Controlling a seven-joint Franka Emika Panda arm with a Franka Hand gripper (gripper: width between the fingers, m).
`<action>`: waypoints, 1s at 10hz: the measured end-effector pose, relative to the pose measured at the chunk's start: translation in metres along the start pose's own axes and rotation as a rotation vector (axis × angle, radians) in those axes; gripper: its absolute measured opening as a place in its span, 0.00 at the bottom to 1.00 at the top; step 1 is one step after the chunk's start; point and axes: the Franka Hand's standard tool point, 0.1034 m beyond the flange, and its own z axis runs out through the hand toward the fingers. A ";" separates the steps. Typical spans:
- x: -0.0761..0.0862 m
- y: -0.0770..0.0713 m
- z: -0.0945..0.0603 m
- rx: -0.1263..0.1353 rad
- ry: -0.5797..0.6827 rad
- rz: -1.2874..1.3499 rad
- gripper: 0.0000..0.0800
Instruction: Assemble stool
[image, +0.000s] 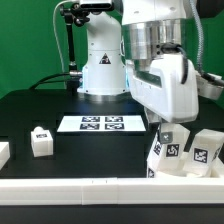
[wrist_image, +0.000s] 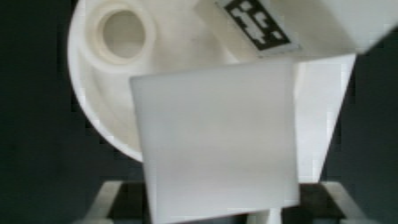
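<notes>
In the wrist view a white block-shaped stool leg (wrist_image: 214, 140) stands between my fingers (wrist_image: 118, 203), and my gripper (wrist_image: 217, 208) is shut on it. Right behind it is the round white seat (wrist_image: 100, 85), with a round socket hole (wrist_image: 121, 30) showing beside the leg's end. Another white part with a black-and-white tag (wrist_image: 262, 20) lies against the seat on the far side. In the exterior view my gripper (image: 166, 126) hangs low at that view's right, over tagged white stool parts (image: 172, 150) by the front rail. A loose leg (image: 41, 141) stands at that view's left.
The marker board (image: 100, 123) lies flat mid-table in front of the robot base (image: 102, 70). A long white rail (image: 90, 190) runs along the front edge. Another white part (image: 4, 152) is cut off at the exterior view's left edge, and a tagged block (image: 206, 150) sits at the far right.
</notes>
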 end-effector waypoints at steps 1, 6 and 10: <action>0.000 0.000 0.000 0.002 -0.009 0.069 0.43; -0.003 -0.001 0.000 0.003 -0.029 0.193 0.69; -0.025 -0.014 -0.017 0.040 -0.037 0.049 0.80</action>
